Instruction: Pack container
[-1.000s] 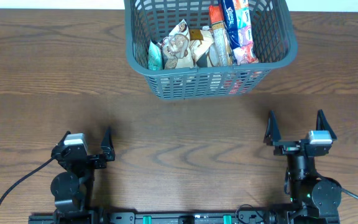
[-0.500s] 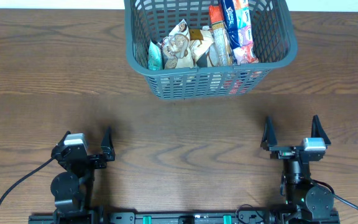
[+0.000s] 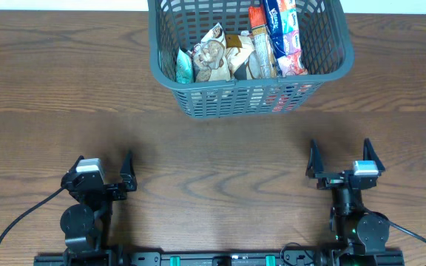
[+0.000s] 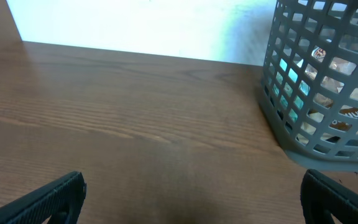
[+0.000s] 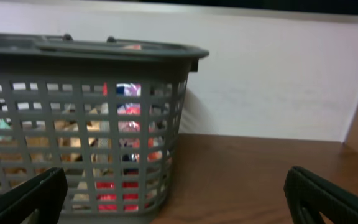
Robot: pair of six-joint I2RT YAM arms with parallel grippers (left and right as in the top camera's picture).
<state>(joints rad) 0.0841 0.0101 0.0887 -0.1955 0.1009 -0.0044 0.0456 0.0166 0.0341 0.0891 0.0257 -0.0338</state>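
**Container loaded at 12 o'clock, both jaws wide and empty**

- Desk (image 3: 50,89): dark wood grain, fills the overhead view.
- Container (image 3: 250,100): upright at 12 o'clock on the desk, far edge cut off by the frame. Long axis runs 9-to-3, so a long lattice wall faces the arms. Shows at 2 o'clock in the left wrist view and fills the 9 o'clock half of the right wrist view.
- Right gripper (image 3: 339,151): at 5 o'clock on the desk, jaws spread wide with nothing between them, pointing toward 12. Container at roughly 11 o'clock from it, well apart.
- Left gripper (image 3: 100,164): at 7 o'clock, jaws also spread wide and empty (both tips at the bottom corners of its wrist view). Container at roughly 1 o'clock from it, farther off than from the right.
- Snack packets (image 3: 235,59): piled inside the container, leaning on each other. Teal one (image 3: 184,68) against the 9 o'clock wall, blue-and-red ones (image 3: 287,29) toward 2 o'clock. Count not readable.

Judgement: right arm nearer, so the cheaper one for any further drop, coming in over the near long wall. No loose packet seen outside the container in any view, so packing likely done or waiting on more stock.
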